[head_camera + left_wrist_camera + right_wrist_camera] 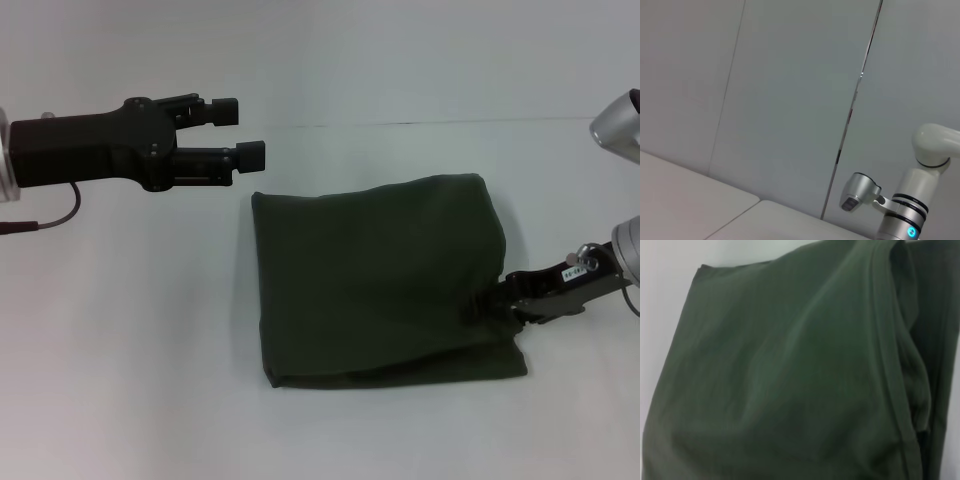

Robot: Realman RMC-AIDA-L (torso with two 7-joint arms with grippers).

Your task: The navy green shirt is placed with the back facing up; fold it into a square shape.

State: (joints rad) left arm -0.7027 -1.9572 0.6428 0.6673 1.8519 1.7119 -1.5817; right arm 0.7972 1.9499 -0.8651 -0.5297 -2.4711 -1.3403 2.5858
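Desk [130,330]: plain white, matte, evenly lit, soft shadows only. The seam between its two tops shows as a thin line in the head view. Wall: pale grey-white, bare. Left wrist view: wall made of large flat panels [790,100], pale grey, with narrow vertical seams; one darker seam [855,100] runs slantwise across the view. Light diffuse, source unseen.
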